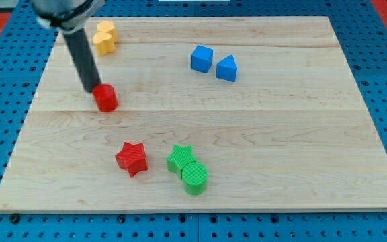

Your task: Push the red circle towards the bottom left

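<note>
Contact step, it seems: my tip touches the red circle from its upper left on the table. This tool is a bare rod, gripping nothing. Pushing bottom-left likely requires rounding to its upper right.

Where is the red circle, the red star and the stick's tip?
red circle (105, 99), camera view, its top face.
red star (132, 157), camera view, its top middle.
my tip (91, 90), camera view, the rod's very end.

Single view, high front, angled down, board whole.
</note>
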You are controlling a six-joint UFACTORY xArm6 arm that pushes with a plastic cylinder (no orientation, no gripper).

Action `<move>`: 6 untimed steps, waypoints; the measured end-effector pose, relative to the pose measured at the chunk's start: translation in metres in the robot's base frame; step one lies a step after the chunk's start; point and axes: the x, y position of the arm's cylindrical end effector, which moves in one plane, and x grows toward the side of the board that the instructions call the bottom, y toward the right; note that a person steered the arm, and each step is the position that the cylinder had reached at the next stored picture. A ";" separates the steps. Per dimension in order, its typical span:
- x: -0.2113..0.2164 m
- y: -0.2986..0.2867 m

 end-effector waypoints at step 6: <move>0.064 -0.004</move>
